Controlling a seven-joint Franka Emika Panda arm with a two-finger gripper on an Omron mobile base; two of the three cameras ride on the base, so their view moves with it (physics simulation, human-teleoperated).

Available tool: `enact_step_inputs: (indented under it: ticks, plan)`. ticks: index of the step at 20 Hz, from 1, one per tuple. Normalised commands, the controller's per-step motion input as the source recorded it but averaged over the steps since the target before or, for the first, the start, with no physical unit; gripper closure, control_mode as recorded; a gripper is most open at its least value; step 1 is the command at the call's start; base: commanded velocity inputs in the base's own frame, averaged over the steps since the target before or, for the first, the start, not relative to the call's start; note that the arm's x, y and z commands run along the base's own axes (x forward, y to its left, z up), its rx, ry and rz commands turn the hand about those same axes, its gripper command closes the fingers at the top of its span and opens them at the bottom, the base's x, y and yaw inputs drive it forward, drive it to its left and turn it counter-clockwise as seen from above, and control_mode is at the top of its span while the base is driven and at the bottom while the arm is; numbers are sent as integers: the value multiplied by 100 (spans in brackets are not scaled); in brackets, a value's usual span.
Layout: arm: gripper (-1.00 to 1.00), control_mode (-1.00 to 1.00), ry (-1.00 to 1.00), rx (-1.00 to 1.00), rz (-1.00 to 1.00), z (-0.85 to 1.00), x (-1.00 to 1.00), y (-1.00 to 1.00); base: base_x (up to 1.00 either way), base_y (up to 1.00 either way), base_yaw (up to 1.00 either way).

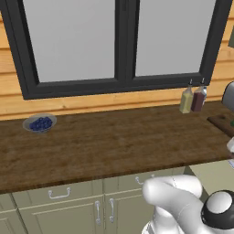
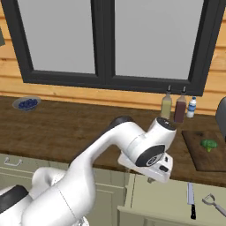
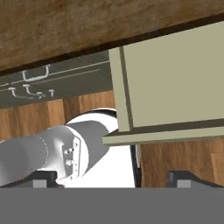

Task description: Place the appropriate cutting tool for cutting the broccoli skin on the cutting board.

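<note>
Now the gripper [image 3: 116,180] has its two dark fingertips [image 3: 186,178] far apart at the bottom of the hand view, and it holds nothing. Above them in that view is a pale open drawer [image 3: 175,78], with the brown worktop [image 3: 65,30] across the top.

From the right base view, the white arm [image 2: 101,154] bends up from the lower left. Its hand hangs over the front edge of the worktop [image 2: 66,128], just left of the drawer [image 2: 154,198], which is at the bottom right of the frame. Two small tools lie inside the drawer. One is a knife [image 2: 190,201] with a pale grey blade and a black handle. The other is a grey peeler [image 2: 214,205], just to the right of the knife. They do not touch.

Above the drawer, at the right edge of the frame, the dark cutting board [image 2: 198,156] lies flat on the worktop. A little green broccoli [image 2: 209,144] sits on it. Neither tool is on the board.

Behind the board, near the window [image 2: 106,39], stand two bottles [image 2: 173,107] side by side, with a small white bottle [image 2: 191,107] next to them. Far off at the left of the frame is a grey bowl [image 2: 26,103] of blue berries.
</note>
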Motion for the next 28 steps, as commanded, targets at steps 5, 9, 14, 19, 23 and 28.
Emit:
enact_step_inputs:
  ticks: [5, 9, 14, 19, 23, 28]
  plan:
    - [-100, -100, 20, -2, 0, -48, -6, -51, 0, 0, 0]
    - [-100, -100, 21, -4, 0, -39, 5, -46, 0, 0, 0]
    - [-100, -100, 7, -1, 0, -41, 3, -44, 0, 0, 0]
    - [-100, -100, 1, 0, -2, -22, 14, -13, 0, 0, 0]
    - [-100, -100, -1, 0, 0, -24, 38, -27, 0, 0, 0]
    - [-100, -100, -5, 0, 0, -62, 25, -27, 0, 0, 0]
